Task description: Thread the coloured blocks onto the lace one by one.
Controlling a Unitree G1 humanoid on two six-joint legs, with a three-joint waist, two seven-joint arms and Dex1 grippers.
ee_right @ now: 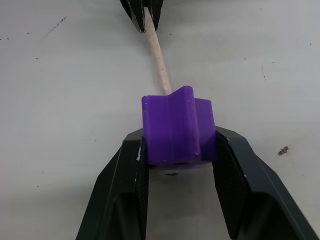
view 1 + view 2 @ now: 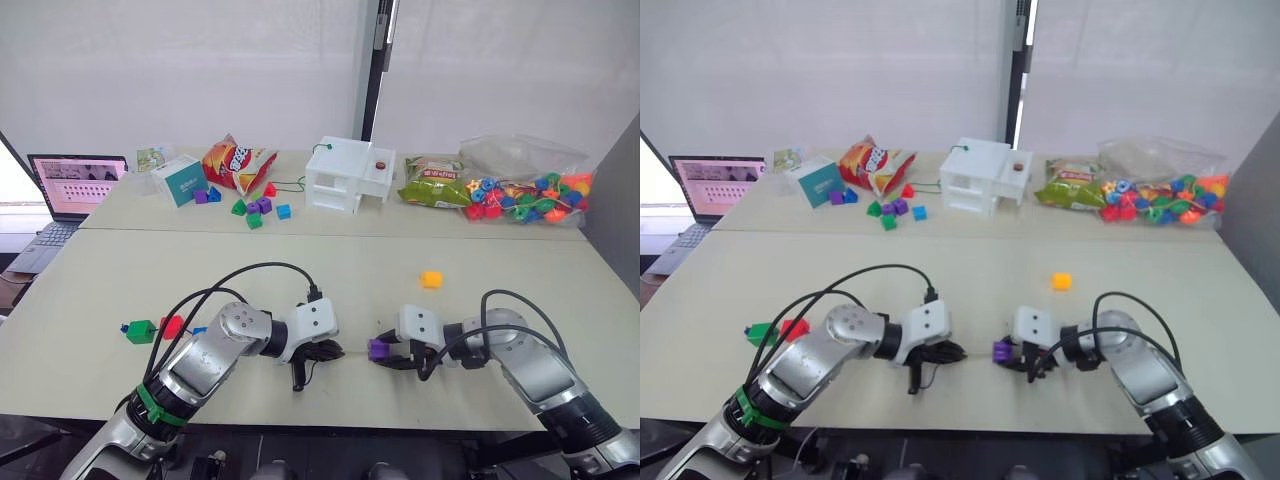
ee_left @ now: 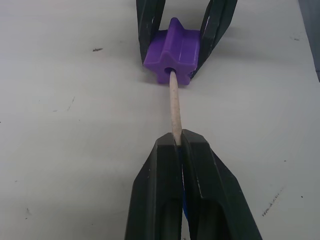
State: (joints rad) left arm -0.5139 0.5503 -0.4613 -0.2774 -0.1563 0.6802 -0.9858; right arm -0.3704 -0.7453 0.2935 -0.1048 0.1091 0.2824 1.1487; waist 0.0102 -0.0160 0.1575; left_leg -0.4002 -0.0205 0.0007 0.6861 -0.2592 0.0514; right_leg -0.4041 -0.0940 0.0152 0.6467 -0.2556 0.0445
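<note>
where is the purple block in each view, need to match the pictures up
Left eye view: purple block low, right of centre, at the right gripper.
Right eye view: purple block low, slightly right of centre.
Left wrist view: purple block at the top, between the far fingers, facing the left gripper.
Right wrist view: purple block mid-frame, clamped.
Shared landmark: the pale tip of the lace entering the block's hole.

head stereo overhead, 2 wrist close-ups
</note>
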